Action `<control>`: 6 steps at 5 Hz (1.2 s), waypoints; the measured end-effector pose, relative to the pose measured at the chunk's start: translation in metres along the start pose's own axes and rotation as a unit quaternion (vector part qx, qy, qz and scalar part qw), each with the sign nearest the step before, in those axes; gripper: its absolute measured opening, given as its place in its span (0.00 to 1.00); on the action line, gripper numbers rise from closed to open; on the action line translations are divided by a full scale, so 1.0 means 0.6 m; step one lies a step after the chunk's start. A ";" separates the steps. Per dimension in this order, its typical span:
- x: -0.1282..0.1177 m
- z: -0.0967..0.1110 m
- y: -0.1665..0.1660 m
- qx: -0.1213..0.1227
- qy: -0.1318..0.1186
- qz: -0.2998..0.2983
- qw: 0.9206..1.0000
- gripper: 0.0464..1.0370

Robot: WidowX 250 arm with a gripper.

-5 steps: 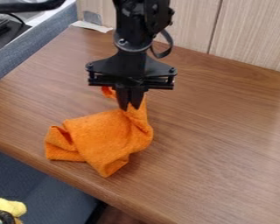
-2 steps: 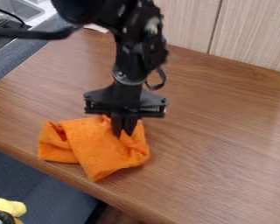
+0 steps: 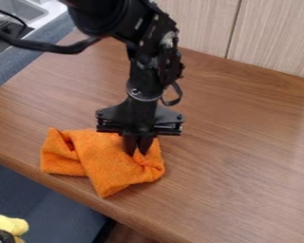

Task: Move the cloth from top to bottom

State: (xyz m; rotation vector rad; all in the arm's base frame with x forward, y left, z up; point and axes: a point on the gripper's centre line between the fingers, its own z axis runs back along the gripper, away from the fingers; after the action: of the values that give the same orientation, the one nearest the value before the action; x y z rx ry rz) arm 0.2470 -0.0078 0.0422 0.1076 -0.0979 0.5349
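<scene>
Cloth (image 3: 110,161) lies rumpled on the table (image 3: 243,147) beneath the tool (image 3: 138,153).

I take this for a lab or workroom, though I can't tell which for sure. I see a jointed black robot arm (image 3: 144,61) with a loose cable (image 3: 46,46) over a brown wood-grain tabletop (image 3: 243,147). Pale wood-grain panels (image 3: 269,38) stand at the upper right, more like office fittings. At the upper left of the frame, a grey metal sink basin (image 3: 21,8) adds a kitchen touch.
</scene>
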 end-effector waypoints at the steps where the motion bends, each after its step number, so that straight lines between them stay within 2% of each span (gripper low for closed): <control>1: 0.005 0.002 -0.002 -0.002 -0.005 -0.010 1.000 0.43; 2: 0.004 0.004 -0.005 -0.005 -0.003 -0.015 1.000 0.72; 3: 0.008 0.022 -0.008 -0.022 -0.006 -0.022 1.000 0.96; 4: 0.029 0.058 -0.018 -0.050 -0.036 -0.034 0.998 0.97; 6: 0.065 0.138 -0.036 -0.098 -0.088 -0.071 0.989 0.96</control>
State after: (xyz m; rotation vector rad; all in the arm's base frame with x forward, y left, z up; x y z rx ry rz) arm 0.2861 -0.0176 0.1272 -0.0305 -0.3131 0.3701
